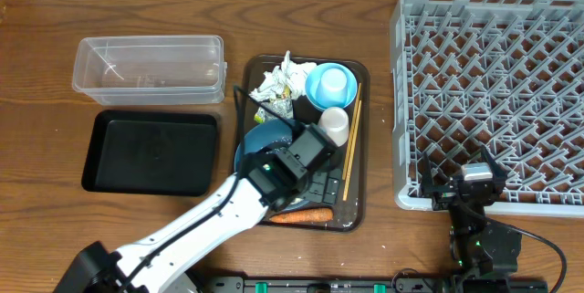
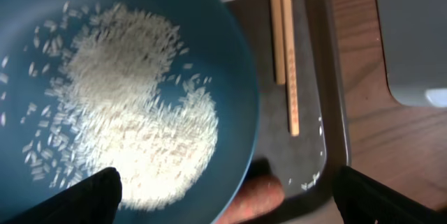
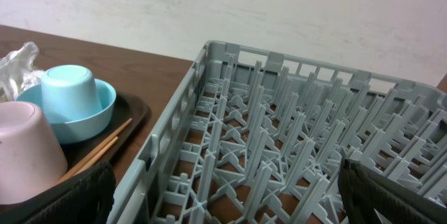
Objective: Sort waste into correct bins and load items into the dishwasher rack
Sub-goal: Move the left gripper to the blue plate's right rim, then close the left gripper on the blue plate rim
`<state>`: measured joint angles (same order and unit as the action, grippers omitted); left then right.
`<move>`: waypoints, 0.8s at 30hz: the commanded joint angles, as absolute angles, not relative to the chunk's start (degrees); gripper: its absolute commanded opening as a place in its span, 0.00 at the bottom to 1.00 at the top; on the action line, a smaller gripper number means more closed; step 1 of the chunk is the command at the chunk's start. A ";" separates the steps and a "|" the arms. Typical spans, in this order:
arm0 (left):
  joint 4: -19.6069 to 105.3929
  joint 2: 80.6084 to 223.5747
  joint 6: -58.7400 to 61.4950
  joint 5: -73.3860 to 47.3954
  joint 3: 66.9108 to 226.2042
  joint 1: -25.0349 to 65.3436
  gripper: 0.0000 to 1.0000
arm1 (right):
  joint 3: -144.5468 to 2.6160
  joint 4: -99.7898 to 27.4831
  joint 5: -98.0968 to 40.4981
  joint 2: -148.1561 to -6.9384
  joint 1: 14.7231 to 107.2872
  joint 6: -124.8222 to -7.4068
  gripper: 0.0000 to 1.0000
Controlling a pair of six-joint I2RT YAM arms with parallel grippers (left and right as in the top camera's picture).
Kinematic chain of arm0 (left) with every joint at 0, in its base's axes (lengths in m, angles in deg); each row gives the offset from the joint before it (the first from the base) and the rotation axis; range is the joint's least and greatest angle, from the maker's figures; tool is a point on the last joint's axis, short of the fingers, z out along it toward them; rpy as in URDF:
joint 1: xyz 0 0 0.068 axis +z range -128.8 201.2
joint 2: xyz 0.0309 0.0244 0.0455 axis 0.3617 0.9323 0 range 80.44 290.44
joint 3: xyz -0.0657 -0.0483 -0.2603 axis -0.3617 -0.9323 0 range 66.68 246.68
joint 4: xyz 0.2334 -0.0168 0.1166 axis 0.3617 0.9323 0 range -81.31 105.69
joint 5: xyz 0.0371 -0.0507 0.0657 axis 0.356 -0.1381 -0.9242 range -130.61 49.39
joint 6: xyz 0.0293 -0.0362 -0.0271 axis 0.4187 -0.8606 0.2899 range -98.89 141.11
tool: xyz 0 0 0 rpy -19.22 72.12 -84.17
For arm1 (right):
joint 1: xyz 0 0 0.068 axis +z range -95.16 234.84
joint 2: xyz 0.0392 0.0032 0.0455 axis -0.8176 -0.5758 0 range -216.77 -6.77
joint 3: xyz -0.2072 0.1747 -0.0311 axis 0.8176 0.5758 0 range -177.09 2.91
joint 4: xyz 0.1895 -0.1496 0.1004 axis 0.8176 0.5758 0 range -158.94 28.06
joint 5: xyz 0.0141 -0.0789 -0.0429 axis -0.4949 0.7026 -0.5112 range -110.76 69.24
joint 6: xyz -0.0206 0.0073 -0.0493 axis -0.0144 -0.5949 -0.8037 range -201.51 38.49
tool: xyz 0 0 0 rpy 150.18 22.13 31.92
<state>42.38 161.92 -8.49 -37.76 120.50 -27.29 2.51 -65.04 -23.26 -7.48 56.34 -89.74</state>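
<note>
My left gripper (image 2: 227, 199) is open and hovers over the large blue dish (image 2: 230, 56), one finger above its heap of white rice (image 2: 133, 112), the other over the brown tray. The orange carrot (image 1: 301, 215) lies at the tray's near edge, beside the dish rim (image 2: 255, 196). The chopsticks (image 1: 351, 138) lie along the tray's right side. The white cup (image 1: 334, 126), the light-blue bowl (image 1: 330, 86) and crumpled tissue (image 1: 281, 81) sit at the tray's far end. My right gripper (image 1: 463, 183) is open over the grey rack's (image 1: 493, 92) near-left corner.
The clear tub (image 1: 151, 69) and black tray (image 1: 151, 151) stand left of the brown serving tray (image 1: 358, 204). A few rice grains (image 2: 311, 179) lie on the tray's corner. A yellow-green wrapper (image 1: 263, 113) shows beside the tissue. An upturned light-blue cup (image 3: 66, 91) sits in the bowl.
</note>
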 commanded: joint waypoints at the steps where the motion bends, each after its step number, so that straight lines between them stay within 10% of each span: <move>1: 41.96 164.19 -7.84 -44.99 121.77 -29.43 0.98 | 2.57 -64.80 -22.67 -7.42 57.13 -90.38 0.99; 24: 36.63 173.24 -7.09 -55.07 121.77 -36.51 0.87 | 2.57 -64.80 -22.67 -7.42 57.13 -90.35 0.99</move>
